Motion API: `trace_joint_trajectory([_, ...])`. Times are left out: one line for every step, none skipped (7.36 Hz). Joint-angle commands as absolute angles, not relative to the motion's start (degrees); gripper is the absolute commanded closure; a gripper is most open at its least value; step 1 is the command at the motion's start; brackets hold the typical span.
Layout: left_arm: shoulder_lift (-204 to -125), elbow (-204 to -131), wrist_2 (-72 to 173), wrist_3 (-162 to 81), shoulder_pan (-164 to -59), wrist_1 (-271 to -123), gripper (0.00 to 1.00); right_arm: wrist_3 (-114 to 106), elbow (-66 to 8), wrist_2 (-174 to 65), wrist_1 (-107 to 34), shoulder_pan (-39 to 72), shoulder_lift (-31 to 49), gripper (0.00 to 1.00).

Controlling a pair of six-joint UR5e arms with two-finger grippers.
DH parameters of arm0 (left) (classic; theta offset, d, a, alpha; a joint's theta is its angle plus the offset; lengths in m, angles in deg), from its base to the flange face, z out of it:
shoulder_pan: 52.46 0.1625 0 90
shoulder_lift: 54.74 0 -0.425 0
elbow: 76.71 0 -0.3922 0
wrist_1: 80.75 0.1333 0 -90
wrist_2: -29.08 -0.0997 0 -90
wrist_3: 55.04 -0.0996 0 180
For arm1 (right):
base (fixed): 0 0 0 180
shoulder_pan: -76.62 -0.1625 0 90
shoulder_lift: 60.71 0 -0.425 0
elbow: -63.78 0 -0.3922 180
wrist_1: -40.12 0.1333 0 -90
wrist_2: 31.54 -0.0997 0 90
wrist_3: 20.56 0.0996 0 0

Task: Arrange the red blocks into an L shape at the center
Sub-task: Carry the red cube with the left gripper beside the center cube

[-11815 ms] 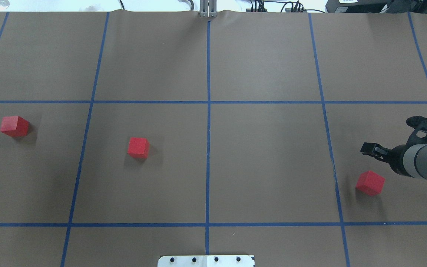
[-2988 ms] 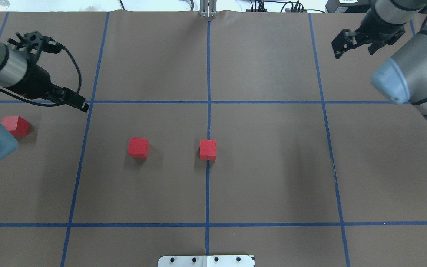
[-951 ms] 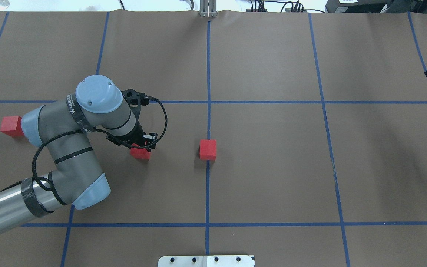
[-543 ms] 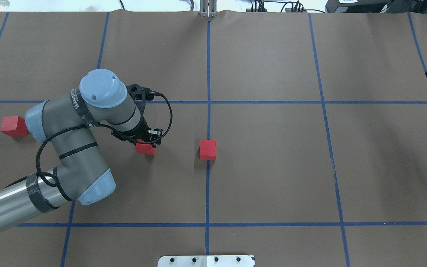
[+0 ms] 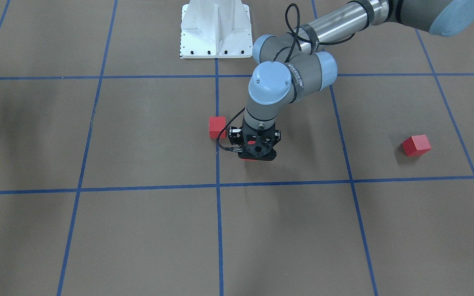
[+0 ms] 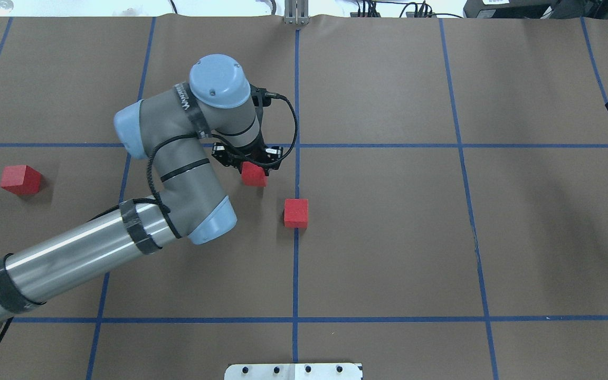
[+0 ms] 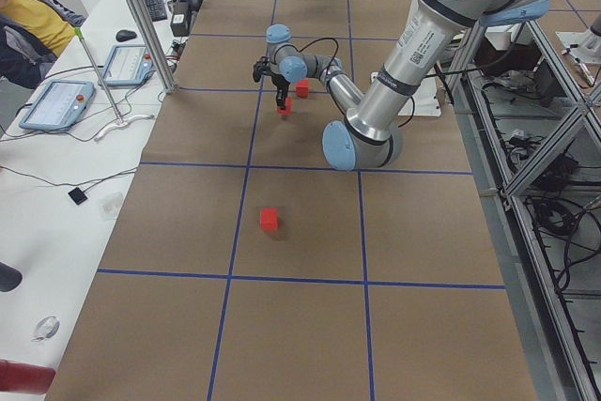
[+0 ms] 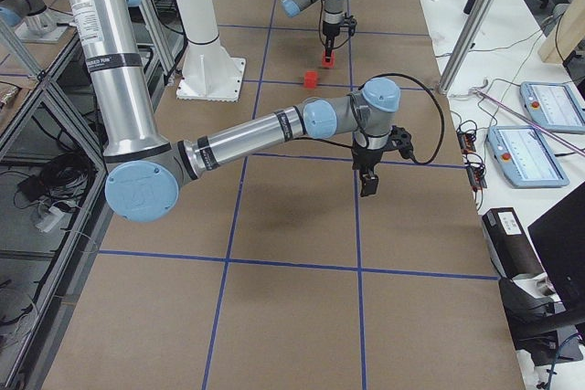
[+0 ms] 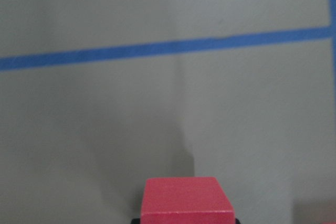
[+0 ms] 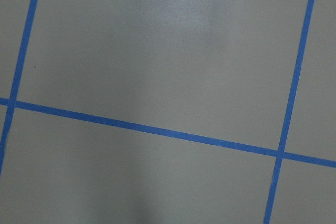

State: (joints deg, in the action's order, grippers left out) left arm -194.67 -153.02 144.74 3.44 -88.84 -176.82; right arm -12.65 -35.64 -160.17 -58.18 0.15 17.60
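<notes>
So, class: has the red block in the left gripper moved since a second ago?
Yes. The held block has shifted right and farther up the overhead view, nearer the centre blue line and the placed block.

**A:** What does the work surface look like?

**B:** It is a table under brown paper (image 6: 388,237); blue tape lines (image 6: 297,105) split the paper into large squares.

**A:** And around it?

**B:** A white desk (image 7: 84,166) runs along the side across from the robot; two grey tablets with screens (image 7: 52,105) lie on it, with a keyboard (image 7: 152,2), a mouse (image 7: 126,36) and loose cables (image 7: 56,180); slanting aluminium posts (image 7: 143,21) rise at the seam between desk and table; open metal racking (image 7: 540,152) with tangled wires stands along the opposite side.

**A:** The light?

**B:** Even and from above; shadows on the paper are soft; a pale sheen (image 10: 184,9) shows in the right wrist view; no wall or window can be made out.
</notes>
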Motion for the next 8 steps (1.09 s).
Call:
trace_joint_trajectory([-204.21, -142.58, 144.84, 3.93, -88.49, -174.98, 1.00, -12.65, -35.71, -160.21, -58.14, 0.15, 17.60, 0.00])
trace_joint_trajectory([-204.68, -142.19, 145.01, 3.94, -87.79, -174.36, 1.00, -12.65, -35.80, -160.21, -58.14, 0.15, 17.60, 0.00])
trace_joint_trajectory([-204.68, -142.27, 145.01, 4.11, -86.66, -174.26, 1.00, -12.65, -35.80, -160.21, -58.14, 0.15, 17.60, 0.00])
trace_joint_trajectory([-204.59, -142.54, 144.84, 4.20, -85.69, -174.26, 1.00, -12.56, -35.97, -160.21, -58.14, 0.15, 17.60, 0.00])
trace_joint_trajectory([-204.42, -142.63, 144.66, 4.11, -84.81, -174.44, 1.00, -12.56, -36.15, -160.21, -58.14, 0.15, 17.51, 0.00])
trace_joint_trajectory([-204.33, -143.15, 144.66, 4.20, -84.71, -174.44, 1.00, -12.38, -36.06, -160.21, -58.14, 0.15, 17.51, 0.00])
trace_joint_trajectory([-204.24, -143.15, 144.66, 4.29, -84.62, -174.35, 1.00, -12.38, -36.06, -160.21, -58.14, 0.15, 17.60, 0.00])
trace_joint_trajectory([-203.98, -143.24, 144.57, 5.59, -84.62, -174.35, 1.00, -12.30, -36.15, -160.21, -58.14, 0.15, 17.51, 0.00])
